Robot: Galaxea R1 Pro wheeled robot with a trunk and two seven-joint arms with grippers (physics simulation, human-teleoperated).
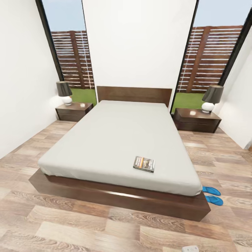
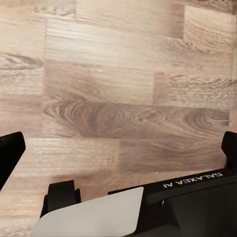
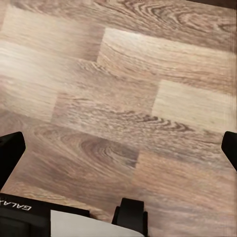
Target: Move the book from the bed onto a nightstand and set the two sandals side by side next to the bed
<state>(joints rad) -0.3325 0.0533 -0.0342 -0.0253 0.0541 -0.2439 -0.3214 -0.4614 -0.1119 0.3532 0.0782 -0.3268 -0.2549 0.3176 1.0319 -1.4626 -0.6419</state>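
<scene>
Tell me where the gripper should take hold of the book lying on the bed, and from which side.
The book lies flat near the foot edge of the bed, so probably pinch its thin near edge from the foot side, coming in low; lying flat on the soft sheet, it leaves little for a top-down grip.

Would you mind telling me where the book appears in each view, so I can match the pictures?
Head: book lies flat on the bed, near its foot edge, right of centre.
Left wrist: plank floor between the jaws.
Right wrist: plank floor between the jaws too.
Shared landmark: the floor, which in the head view surrounds the bed.
</scene>
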